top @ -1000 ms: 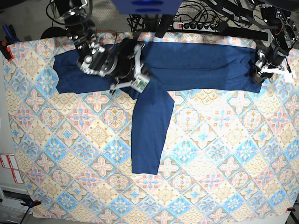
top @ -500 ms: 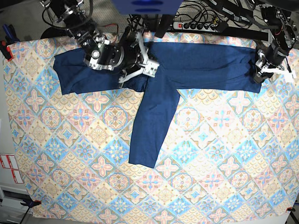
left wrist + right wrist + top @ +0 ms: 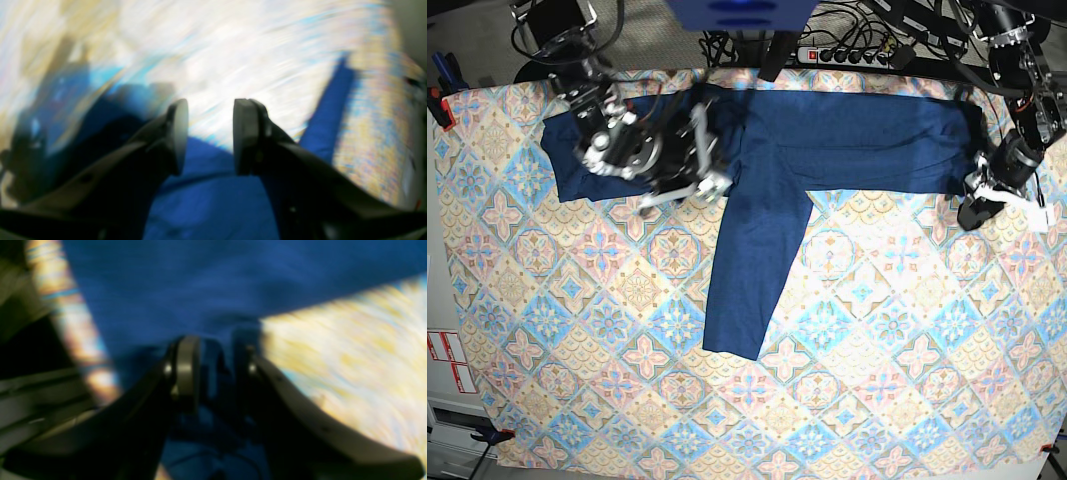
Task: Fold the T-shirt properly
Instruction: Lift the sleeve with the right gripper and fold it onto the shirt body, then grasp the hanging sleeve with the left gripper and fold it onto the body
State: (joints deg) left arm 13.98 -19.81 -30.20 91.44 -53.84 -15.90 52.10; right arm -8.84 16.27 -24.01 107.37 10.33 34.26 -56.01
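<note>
While the T-shirt [image 3: 827, 140] lies spread along the worktop's [image 3: 877, 330] far edge, one sleeve trailing below the right tool [image 3: 213, 373], fabric has been let go there. The left tool [image 3: 208, 136] is spread, empty; regrasping seems needed.

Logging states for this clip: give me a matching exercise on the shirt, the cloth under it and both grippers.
1 dark navy long-sleeved knit T-shirt
2 pastel patterned tablecloth
3 left gripper
4 right gripper

A fingers apart, empty
B has just let go of blue fabric
C spread out, one sleeve toward the near edge
D lies under everything

Pairs: 1-C, 2-D, 3-A, 4-B.
</note>
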